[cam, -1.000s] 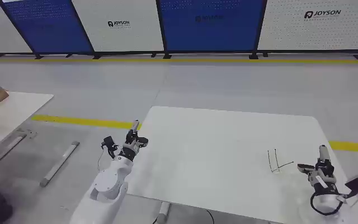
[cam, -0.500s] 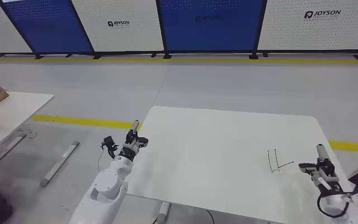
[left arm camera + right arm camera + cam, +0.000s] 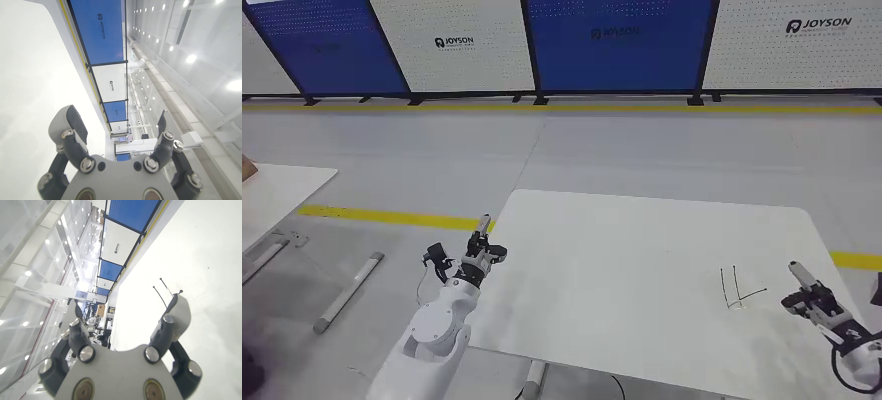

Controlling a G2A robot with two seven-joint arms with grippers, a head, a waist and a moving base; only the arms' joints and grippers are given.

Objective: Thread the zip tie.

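Right fingers [image 3: 179, 308] stand spread and empty; their tips have swung toward the black zip ties [image 3: 736, 286], which lie on the desk [image 3: 642, 270] just beyond them. Left fingers [image 3: 75, 123], also spread, have stayed at the left desk edge. A grasp seems next; threading is not begun.

left gripper [image 3: 118, 121]: jaws stood spread wide apart | white table [image 3: 28, 75]: lay beside one finger | blue and white panels [image 3: 105, 56]: stood beyond the table edge
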